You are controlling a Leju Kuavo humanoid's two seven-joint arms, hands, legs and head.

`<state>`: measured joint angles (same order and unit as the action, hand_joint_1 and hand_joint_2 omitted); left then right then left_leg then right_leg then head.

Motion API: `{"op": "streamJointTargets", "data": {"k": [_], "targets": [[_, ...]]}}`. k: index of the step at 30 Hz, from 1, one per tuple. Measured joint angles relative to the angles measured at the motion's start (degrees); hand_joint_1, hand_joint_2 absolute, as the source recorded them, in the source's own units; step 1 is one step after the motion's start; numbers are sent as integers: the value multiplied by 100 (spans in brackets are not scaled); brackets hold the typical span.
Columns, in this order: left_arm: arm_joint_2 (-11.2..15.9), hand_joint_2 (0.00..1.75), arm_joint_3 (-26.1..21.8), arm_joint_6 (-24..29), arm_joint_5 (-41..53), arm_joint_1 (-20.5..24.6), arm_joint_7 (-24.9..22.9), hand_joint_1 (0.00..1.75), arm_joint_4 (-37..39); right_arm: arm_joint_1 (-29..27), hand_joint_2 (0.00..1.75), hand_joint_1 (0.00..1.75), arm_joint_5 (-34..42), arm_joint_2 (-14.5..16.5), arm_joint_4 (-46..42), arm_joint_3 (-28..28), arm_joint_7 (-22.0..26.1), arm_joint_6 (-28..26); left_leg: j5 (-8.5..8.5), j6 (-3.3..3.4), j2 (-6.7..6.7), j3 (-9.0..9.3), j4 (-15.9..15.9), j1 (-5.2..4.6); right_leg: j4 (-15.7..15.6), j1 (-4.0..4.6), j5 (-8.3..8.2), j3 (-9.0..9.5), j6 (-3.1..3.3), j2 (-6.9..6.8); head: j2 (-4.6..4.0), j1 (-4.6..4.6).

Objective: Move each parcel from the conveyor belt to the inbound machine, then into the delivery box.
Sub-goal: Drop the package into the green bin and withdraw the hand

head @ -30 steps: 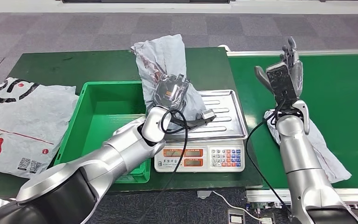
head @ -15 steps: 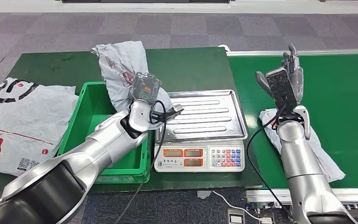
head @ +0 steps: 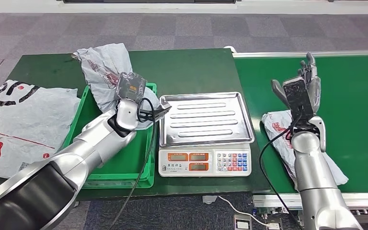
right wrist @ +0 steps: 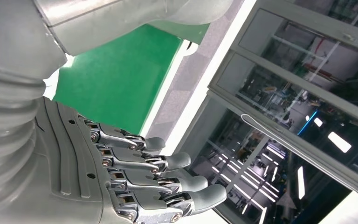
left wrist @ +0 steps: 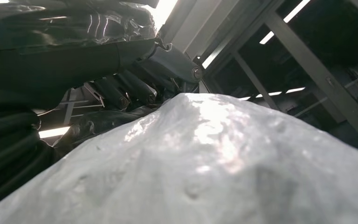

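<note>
My left hand (head: 130,88) holds a crumpled grey parcel bag (head: 101,69) above the far right corner of the green delivery box (head: 124,160). In the left wrist view the bag (left wrist: 223,172) bulges pale under the dark fingers (left wrist: 116,91). The silver tray of the inbound scale (head: 206,117) is bare. My right hand (head: 301,88) is raised over the green conveyor belt (head: 359,100), fingers straight and side by side, holding nothing; the right wrist view shows the fingers (right wrist: 154,179) open. Another grey parcel (head: 287,134) lies on the belt behind my right forearm.
A large white bag with red and black print (head: 21,124) lies on the green table left of the box. The scale's keypad and display (head: 206,162) face me. A black cable runs from my right wrist down past the table edge.
My left hand has carried the grey bag off the scale tray leftward to above the green box. The right hand has drifted slightly right and lower, still open.
</note>
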<state>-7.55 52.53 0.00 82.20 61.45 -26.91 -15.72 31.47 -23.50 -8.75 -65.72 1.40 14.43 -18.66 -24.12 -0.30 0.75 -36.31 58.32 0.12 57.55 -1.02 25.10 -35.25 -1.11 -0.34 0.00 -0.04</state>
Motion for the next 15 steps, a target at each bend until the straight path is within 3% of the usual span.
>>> {"op": "streamJointTargets", "data": {"k": [8, 12, 15], "targets": [[22, 175, -3, 0, 0, 0, 0, 175, 0, -27, 175, 0, 0, -1, -16, -55, 0, 2, 0, 0, -1, 0, 0, 0, 0, 0, 0, 0, 0, 1, 0, 0], [41, 175, -15, 36, -44, -9, 28, 3, -7, -47, 175, 0, -14, -15, -36, -60, -92, 19, 0, 0, 0, 1, 0, 0, -1, 0, 0, -1, 0, 0, 0, -1], [175, 175, -201, 428, -224, -145, 144, 0, -115, -268, 175, 0, -31, -188, -96, -118, -373, 129, -1, 0, 12, 1, 0, 0, -2, 0, 4, 4, 0, -12, 0, -2]]}}
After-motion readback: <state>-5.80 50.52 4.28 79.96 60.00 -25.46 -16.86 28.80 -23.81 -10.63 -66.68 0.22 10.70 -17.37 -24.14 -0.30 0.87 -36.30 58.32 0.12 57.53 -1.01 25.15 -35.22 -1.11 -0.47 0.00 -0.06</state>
